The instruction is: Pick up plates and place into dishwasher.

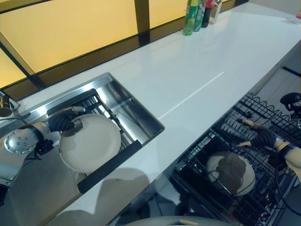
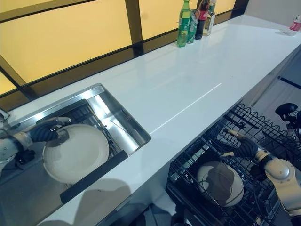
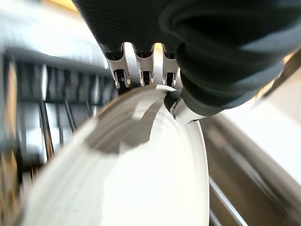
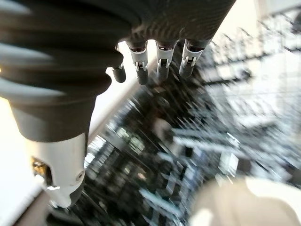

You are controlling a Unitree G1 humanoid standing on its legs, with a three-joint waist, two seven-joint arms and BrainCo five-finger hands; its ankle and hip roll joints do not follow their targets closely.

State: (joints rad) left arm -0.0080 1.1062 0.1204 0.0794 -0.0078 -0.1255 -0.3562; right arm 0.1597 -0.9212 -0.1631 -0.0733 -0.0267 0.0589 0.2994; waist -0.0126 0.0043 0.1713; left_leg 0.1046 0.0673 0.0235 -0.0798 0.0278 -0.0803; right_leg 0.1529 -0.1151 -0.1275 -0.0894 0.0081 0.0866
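Note:
A cream plate [image 1: 91, 143] stands tilted over the black rack in the steel sink [image 1: 136, 113]. My left hand [image 1: 61, 123] is shut on the plate's upper rim, with its thumb [image 3: 181, 108] on the face of the plate [image 3: 141, 179] and its fingers behind the rim. A second cream plate [image 2: 220, 182] lies in the pulled-out black wire dishwasher rack [image 2: 211, 141]. My right hand [image 2: 245, 147] hovers over that rack, a little above and to the right of the plate. Its fingers [image 4: 160, 59] are straight and hold nothing.
A long white countertop [image 1: 197, 70] runs between the sink and the dishwasher. Several bottles [image 2: 184, 21] stand at its far edge by the window, and a small bottle [image 2: 295, 23] sits at the far right. A black bar [image 1: 110, 165] crosses the sink's front.

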